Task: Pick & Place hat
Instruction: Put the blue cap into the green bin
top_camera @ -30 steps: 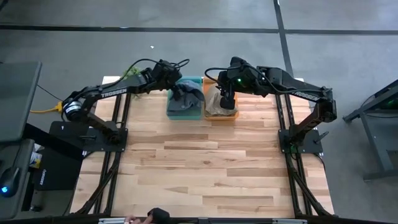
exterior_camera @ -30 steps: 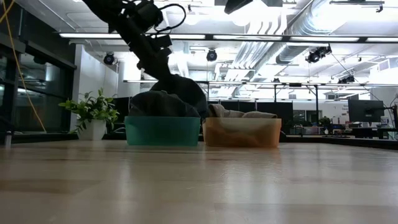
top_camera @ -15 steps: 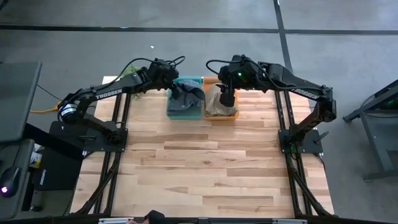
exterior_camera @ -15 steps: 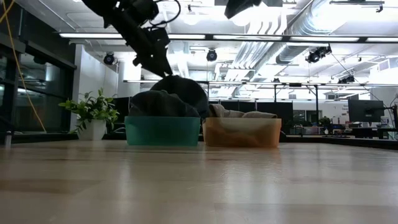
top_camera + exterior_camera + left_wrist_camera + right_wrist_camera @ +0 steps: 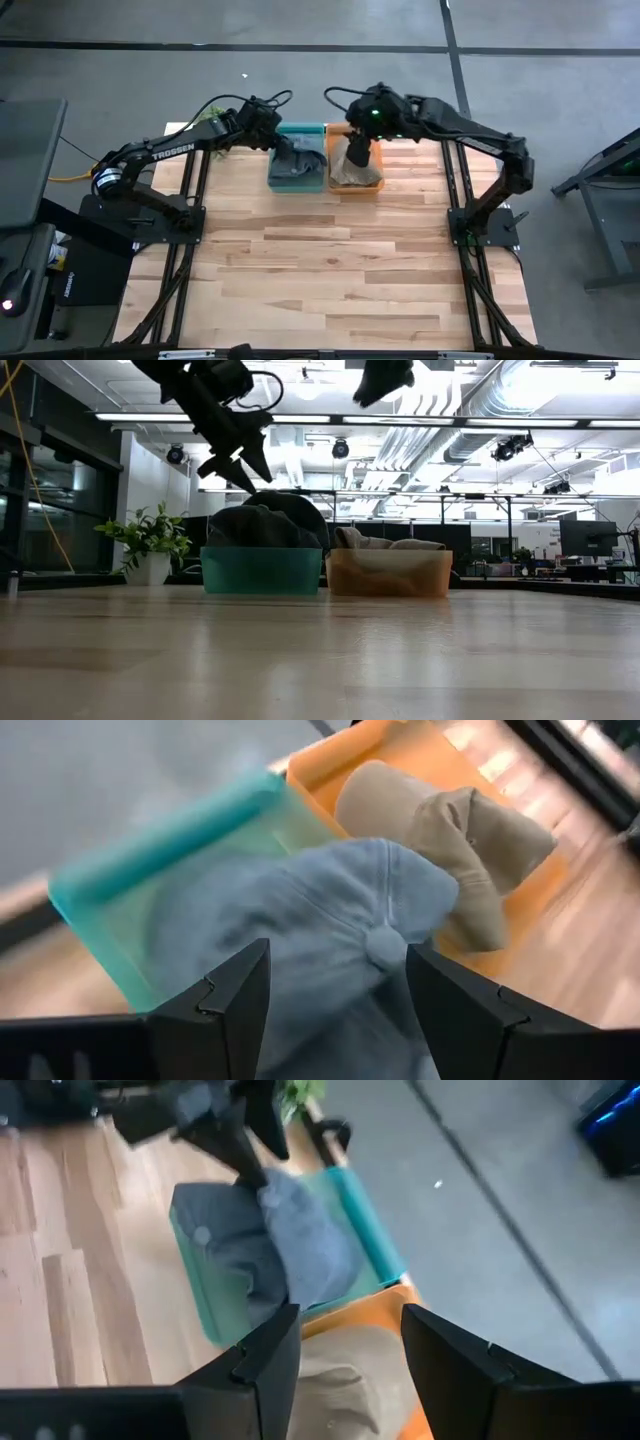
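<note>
A grey-blue hat [image 5: 330, 910] lies crumpled in the teal bin [image 5: 295, 180] at the table's far edge, bulging over the rim [image 5: 270, 520]. Beside it on the right, a tan hat [image 5: 352, 170] rests in the orange bin [image 5: 388, 573]. My left gripper [image 5: 335, 955] is open and hovers just above the grey-blue hat, on its left side [image 5: 240, 468], touching nothing. My right gripper [image 5: 350, 1315] is open and hangs high over the orange bin [image 5: 357, 152].
The two bins stand side by side, touching, against the far edge. A potted plant [image 5: 150, 540] stands off the table's far left corner. The wooden table top [image 5: 330, 270] stretches from the bins toward the near edge.
My left gripper has stayed open and shifted slightly above the grey-blue hat. The hat has settled into the teal bin. My right gripper has shifted slightly toward the far edge.
</note>
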